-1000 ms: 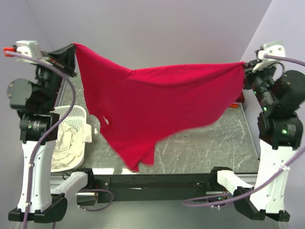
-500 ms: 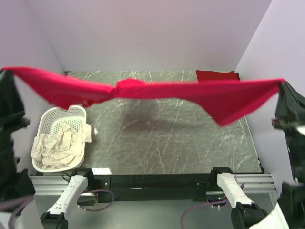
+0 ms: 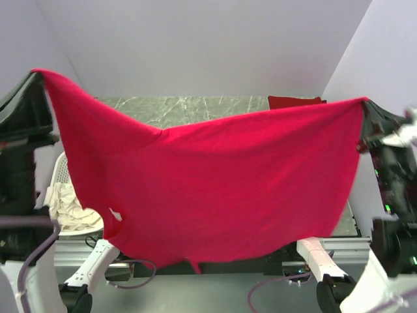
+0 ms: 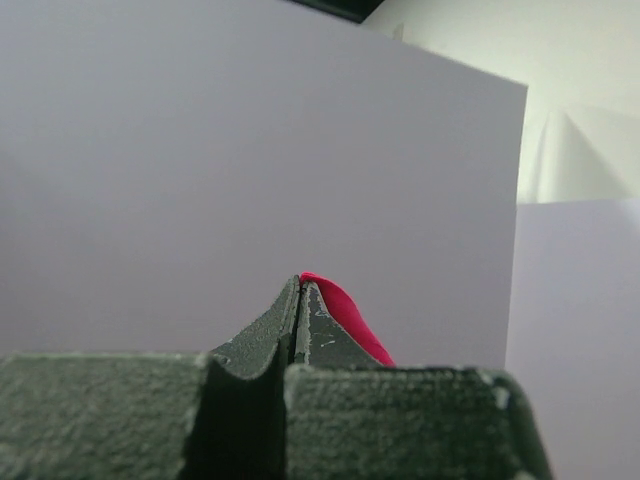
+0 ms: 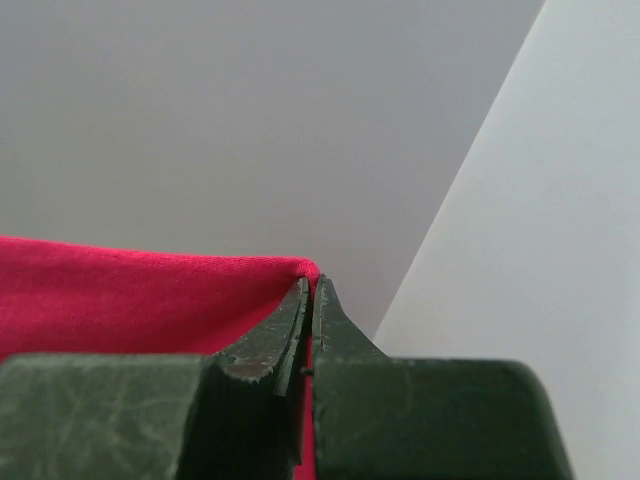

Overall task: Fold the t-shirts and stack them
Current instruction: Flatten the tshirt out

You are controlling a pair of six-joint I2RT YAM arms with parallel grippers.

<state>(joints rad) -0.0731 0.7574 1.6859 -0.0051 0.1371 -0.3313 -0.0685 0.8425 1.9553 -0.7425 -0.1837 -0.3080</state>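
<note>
1. The step in hand looks like the spreading-out before the fold. The red t-shirt (image 3: 215,182) hangs open in the air like a banner. It runs from the upper left of the overhead view to the upper right, and its lower edge sags toward the bottom centre. It seems to hang clear of the table (image 3: 195,107), most of which it hides.
2. The next move probably calls for both arms to come down together with the cloth taut, so the shirt lands flat and unwrinkled on the table, ready for folding.
3. At the upper left, the left arm is raised high. The left gripper (image 3: 38,75) is clamped on one corner of the shirt. Its wrist view shows the fingers (image 4: 318,320) pressed together with a sliver of red cloth between them.
4. At the lower left, a white basket (image 3: 60,171) holds crumpled cream cloth (image 3: 65,202), partly hidden behind the hanging shirt.
5. At the far edge of the table, right of centre, lies a dark red shirt (image 3: 293,101) that looks folded; this is likely where the stack goes.
6. At the upper right, the right arm is raised to about the same height. The right gripper (image 3: 363,104) is pinched tight on the opposite corner, and its wrist view shows red cloth running off to the left.
</note>
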